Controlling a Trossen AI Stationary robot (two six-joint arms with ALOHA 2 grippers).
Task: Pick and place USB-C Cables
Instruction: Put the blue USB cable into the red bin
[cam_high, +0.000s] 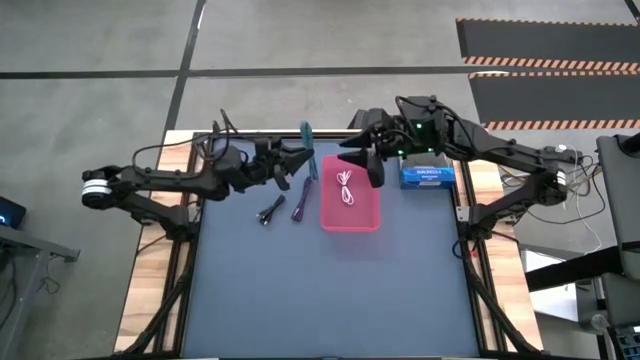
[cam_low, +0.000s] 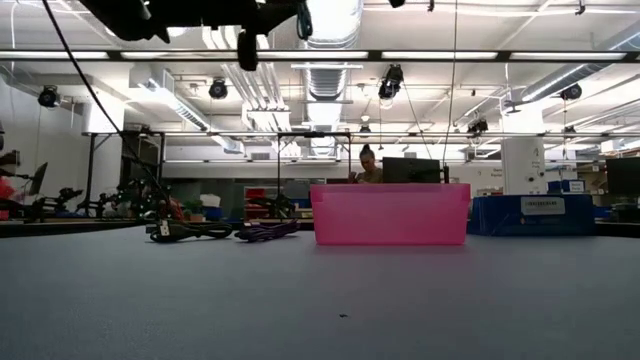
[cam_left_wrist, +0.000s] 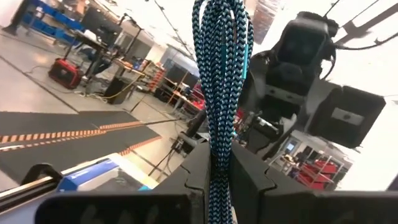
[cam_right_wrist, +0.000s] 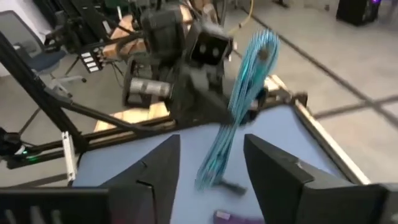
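So the left tool (cam_high: 299, 158) is pinching the teal cable (cam_high: 307, 150) tight, fingers closed right on the bundle, holding it up off the counter (cam_high: 330, 290) with most of its length sticking out past the fingertips. The right tool (cam_high: 372, 160) is sitting just across from it with its fingers spread wide and nothing in them, the teal bundle hanging between and just ahead of them in its wrist view. The white cable (cam_high: 346, 187) is already lying in the pink tray (cam_high: 351, 222), right under the right tool. Black (cam_high: 271, 211) and purple (cam_high: 302, 205) are lying on the counter below and a bit behind the left tool. My take: carry the teal one over the tray's near rim, get low, and only then let go, since that floppy bundle could drape over the edge.
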